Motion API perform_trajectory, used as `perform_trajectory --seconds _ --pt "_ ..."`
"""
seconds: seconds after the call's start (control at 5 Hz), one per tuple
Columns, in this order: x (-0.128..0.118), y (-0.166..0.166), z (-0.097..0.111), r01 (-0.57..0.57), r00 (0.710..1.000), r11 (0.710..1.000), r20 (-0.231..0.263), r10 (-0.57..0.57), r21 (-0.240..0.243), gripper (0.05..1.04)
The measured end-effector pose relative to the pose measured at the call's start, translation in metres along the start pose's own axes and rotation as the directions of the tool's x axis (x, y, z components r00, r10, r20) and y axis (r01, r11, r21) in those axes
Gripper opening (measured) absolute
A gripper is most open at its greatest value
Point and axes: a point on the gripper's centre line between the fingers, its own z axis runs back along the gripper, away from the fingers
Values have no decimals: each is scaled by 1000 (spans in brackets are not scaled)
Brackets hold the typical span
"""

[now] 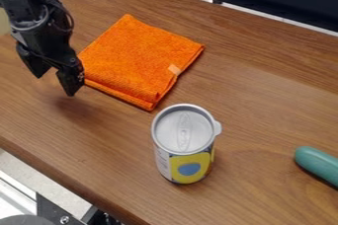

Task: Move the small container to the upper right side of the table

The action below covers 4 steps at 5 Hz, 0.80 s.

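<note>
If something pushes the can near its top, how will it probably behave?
The can stands upright and looks wider than tall, so a high push would more likely slide it than tip it. If knocked over, its round side would probably let it roll.

No wording I can read. Can (186, 135), near side: label (189, 168) with yellow panel and blue oval; marks on its pale left part too small for me. Folded orange cloth (135, 54), farther left: pale tag (174, 69) at right edge, illegible to me.

Folded orange cloth (139, 58); teal object (318, 164).
</note>
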Motion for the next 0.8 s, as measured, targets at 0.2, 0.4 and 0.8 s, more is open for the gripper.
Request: perform_trajectory --seconds 0.2,0.4,0.8 --pt "-6 -5 -5 2 1000 1000 -23 -2 -21 999" --pt "-17 -16 5 37 999 998 -35 -38 -46 999" --pt "-30 -53 30 140 986 980 -74 -151 -139 999"
